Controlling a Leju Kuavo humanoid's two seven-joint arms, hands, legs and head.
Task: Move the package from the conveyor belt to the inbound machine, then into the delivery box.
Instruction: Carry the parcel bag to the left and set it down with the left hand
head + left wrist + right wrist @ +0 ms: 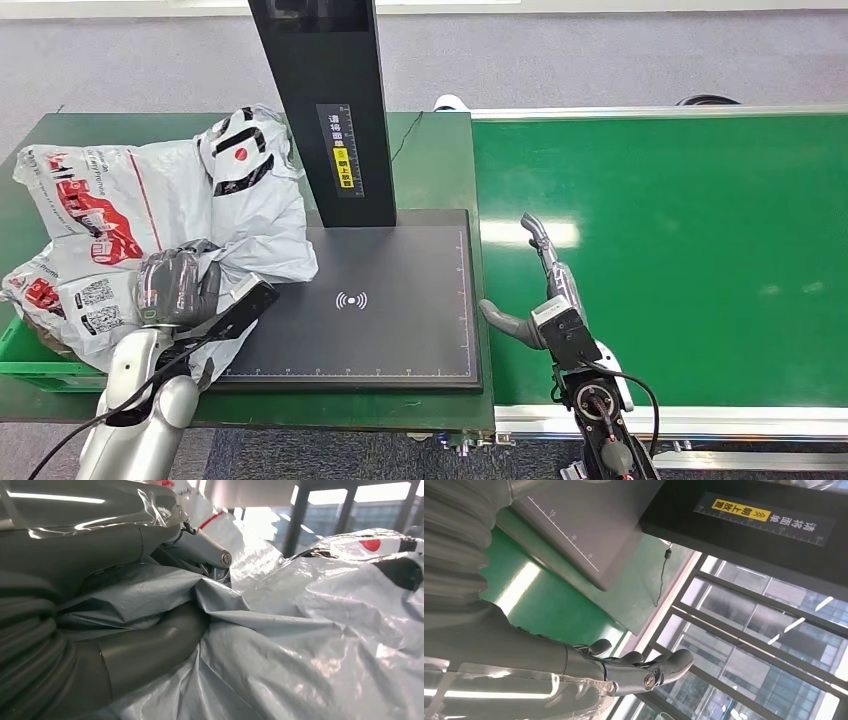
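The left hand [178, 288] grips a crumpled grey plastic mailer package [255, 215] at the left edge of the flat black inbound machine [400, 300]. The right hand [535, 275] hovers released, fingers extended, over the green conveyor belt [700, 240]. Belt and scan look done; placing it into the green delivery box [20, 355] remains.

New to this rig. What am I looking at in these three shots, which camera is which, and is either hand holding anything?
It's a two-armed humanoid robot. The head view looks down from its body. The other two pictures come from cameras at its wrists, and those are turned. The left hand grips a grey plastic package at the left edge of the black scanner pad, the inbound machine; its left wrist view shows the thumb pressed into the crumpled plastic. More printed packages are piled beside it. The right hand holds nothing, fingers extended over the green conveyor belt.
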